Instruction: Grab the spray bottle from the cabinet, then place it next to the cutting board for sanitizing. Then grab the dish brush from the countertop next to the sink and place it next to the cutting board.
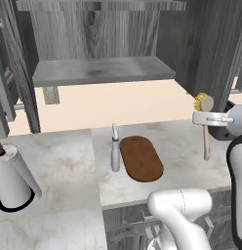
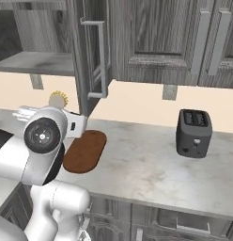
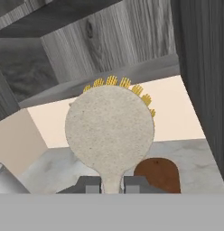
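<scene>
Beside the cutting board (image 1: 141, 158) the spray bottle (image 1: 114, 152) already stands on the surface (image 1: 181, 146), so that half looks done. My gripper (image 3: 112, 184) pinches the dish brush (image 1: 205, 123) by its handle, aloft right of the board; setting it down remains.

Dish brush (image 1: 206, 128) hangs upright, head up; spray bottle (image 1: 114, 152) stands beside the cutting board (image 1: 140, 157).

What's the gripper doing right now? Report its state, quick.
Gripper: shut on the dish brush, fingers clamped on its handle, the bristle head upward.
</scene>
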You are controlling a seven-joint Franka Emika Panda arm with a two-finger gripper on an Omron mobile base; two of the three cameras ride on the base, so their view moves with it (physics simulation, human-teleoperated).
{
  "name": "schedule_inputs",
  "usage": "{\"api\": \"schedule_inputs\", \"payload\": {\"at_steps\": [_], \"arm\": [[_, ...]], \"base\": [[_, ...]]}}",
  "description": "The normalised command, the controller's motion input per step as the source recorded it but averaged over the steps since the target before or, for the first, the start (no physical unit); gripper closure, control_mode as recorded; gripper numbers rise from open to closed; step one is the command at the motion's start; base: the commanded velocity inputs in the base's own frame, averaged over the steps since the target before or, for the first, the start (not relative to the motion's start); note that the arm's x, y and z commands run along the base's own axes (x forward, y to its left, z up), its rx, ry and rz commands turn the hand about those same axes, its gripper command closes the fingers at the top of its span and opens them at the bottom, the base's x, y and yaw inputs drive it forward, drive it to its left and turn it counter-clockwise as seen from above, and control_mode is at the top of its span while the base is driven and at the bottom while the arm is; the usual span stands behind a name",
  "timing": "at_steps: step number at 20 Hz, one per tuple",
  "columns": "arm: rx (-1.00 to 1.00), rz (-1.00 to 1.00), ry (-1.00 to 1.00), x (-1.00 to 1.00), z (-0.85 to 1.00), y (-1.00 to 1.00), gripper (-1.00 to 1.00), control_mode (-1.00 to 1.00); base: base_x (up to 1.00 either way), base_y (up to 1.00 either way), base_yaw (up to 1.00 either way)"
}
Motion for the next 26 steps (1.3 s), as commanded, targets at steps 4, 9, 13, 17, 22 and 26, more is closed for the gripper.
{"api": "schedule_inputs", "payload": {"at_steps": [4,9,13,17,22,26], "arm": [[-0.06,-0.07,-0.01,0.17,-0.17,0.24,1.00,-1.00],[-0.16,-0.09,0.03,0.34,-0.53,0.58,1.00,-1.00],[-0.12,-0.08,0.07,0.54,-0.29,0.23,1.00,-1.00],[-0.02,-0.01,0.25,0.58,-0.19,0.00,1.00,-1.00],[-0.08,0.00,0.17,0.43,-0.41,0.00,1.00,-1.00],[-0.14,-0.02,0.02,0.12,-0.49,0.00,1.00,-1.00]], "base": [[0.00,0.00,0.00],[0.00,0.00,0.00],[0.00,0.00,0.00],[0.00,0.00,0.00],[0.00,0.00,0.00],[0.00,0.00,0.00]]}}
